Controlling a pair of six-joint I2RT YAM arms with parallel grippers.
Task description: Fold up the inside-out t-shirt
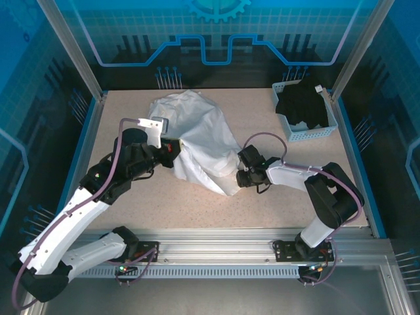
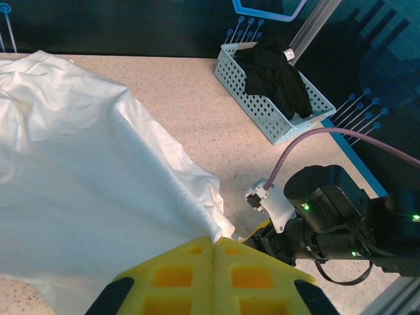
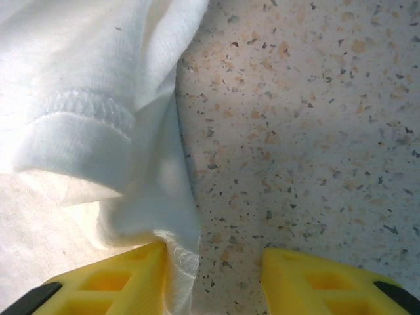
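Inside-out t-shirt (image 1: pixel 197 134) lies bunched in the middle of the table (image 1: pixel 164 210), between your two arms, hem stitching showing. Left gripper (image 2: pixel 213 241): you have the yellow fingers pressed together, pinching a gathered edge of the cloth at their tips. Right gripper (image 3: pixel 213 254): fingers spread, low at the shirt's near edge; the hem touches one finger's inner face. Basket (image 1: pixel 308 134) with black garment (image 1: pixel 302 105) sits far right, apart.
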